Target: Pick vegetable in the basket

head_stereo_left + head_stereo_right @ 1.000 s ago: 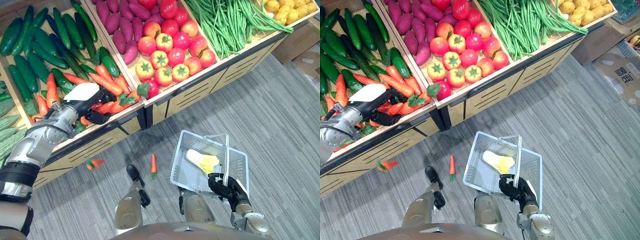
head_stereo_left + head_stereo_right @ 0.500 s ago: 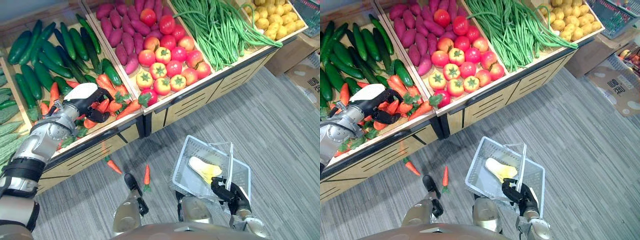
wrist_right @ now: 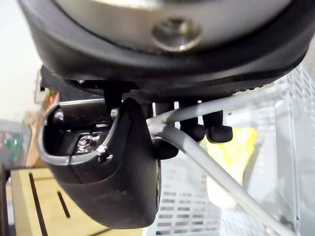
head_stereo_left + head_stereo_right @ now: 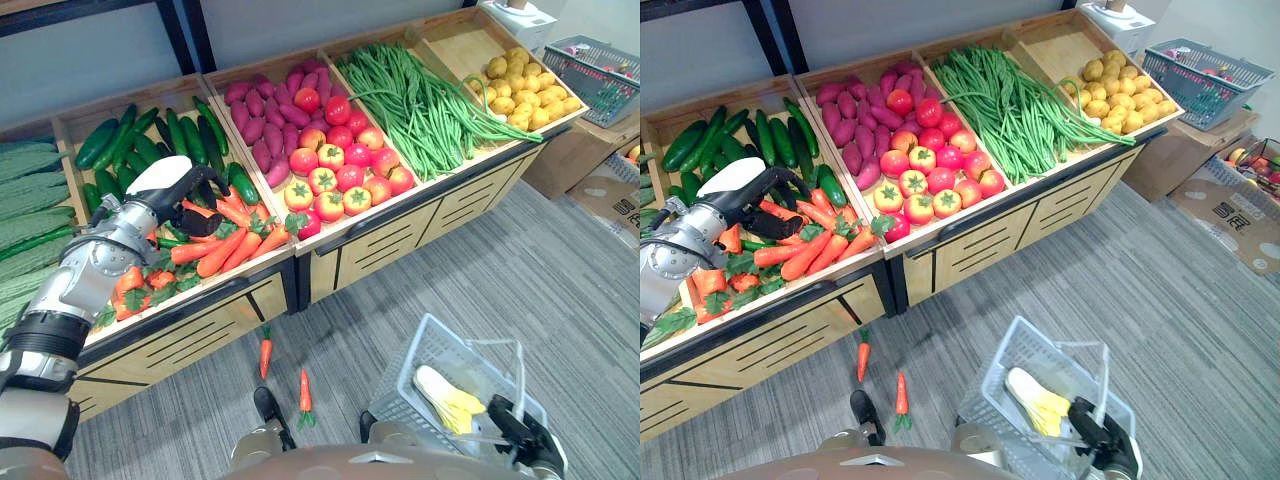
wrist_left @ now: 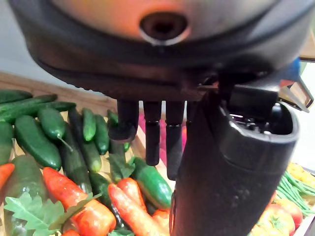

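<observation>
**Head views, read as a clock face.**

- Your left hand (image 4: 172,188) sits at about 9 o'clock, over the rear of the carrots (image 4: 222,248) in the wooden stand (image 4: 375,255).
- In the left wrist view its fingers (image 5: 152,142) hang loose and nearly straight, in a narrow spread. Nothing lies between them and the thumb.
- The carrots run from the fingertips towards 4 o'clock. The nearest ones lie right at the dark tips, and you cannot tell whether the tips touch them.
- The cucumbers (image 4: 150,150) lie at 12 o'clock from this hand.

- Your right hand (image 4: 525,440) is at 5 o'clock, low in the view.
- In the right wrist view its fingers are curled round the wire handle (image 3: 216,172) of the basket (image 4: 400,370).
- A pale yellow-and-white vegetable (image 4: 448,400) lies inside the basket. It is at 9 o'clock from the right hand, just beside the fingers and below the handle.

- Two loose carrots lie on the grey floor at 6 o'clock, one (image 4: 265,355) nearer the stand and one (image 4: 305,392) nearer you. Both are well apart from either hand.

**Rest of the stand, going from 11 o'clock round to 1 o'clock:**
- sweet potatoes (image 4: 262,120)
- tomatoes (image 4: 335,170)
- green beans (image 4: 420,95)
- potatoes (image 4: 520,85)

A second grey basket (image 4: 590,70) stands at 2 o'clock, past the end of the stand.
</observation>
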